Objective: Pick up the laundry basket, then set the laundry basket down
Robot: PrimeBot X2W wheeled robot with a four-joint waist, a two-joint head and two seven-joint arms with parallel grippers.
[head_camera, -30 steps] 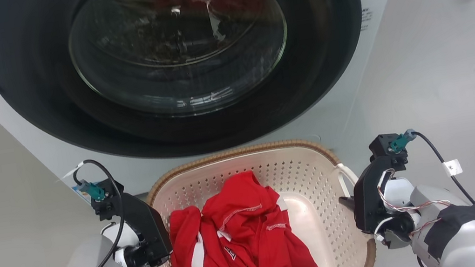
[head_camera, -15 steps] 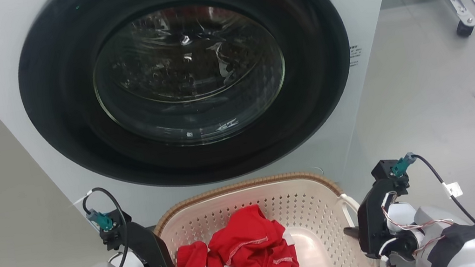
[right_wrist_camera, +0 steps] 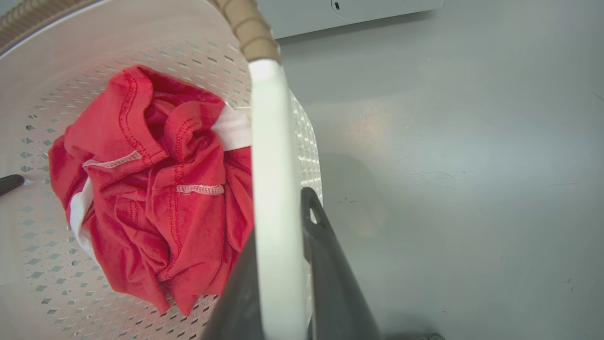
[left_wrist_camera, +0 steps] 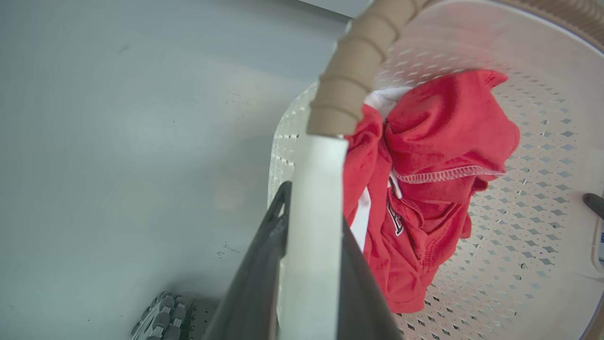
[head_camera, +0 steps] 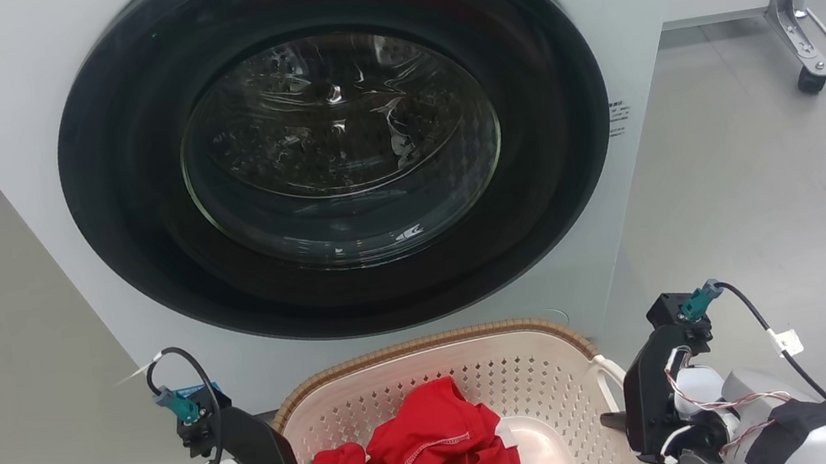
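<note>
The laundry basket [head_camera: 532, 368] hangs btwn the two arms, low and central in the head view, its far rim just in front of the washer [head_camera: 337, 137]. Its long axis runs left-right, w/ one white handle at each end. The left gripper [left_wrist_camera: 314, 208] is clamped on the left handle [left_wrist_camera: 317, 160] and the right gripper [right_wrist_camera: 278, 217] on the right handle [right_wrist_camera: 266, 118], fingers either side of each strip. Neither arm is nearer; the load is shared. Judging by the shadow on the grey floor [right_wrist_camera: 448, 141], the basket is prob. off the ground, so set-down means both arms lowering evenly, straight down. Inside: one crumpled red garment [head_camera: 430, 458] w/ white trim, nothing else seen.
</note>
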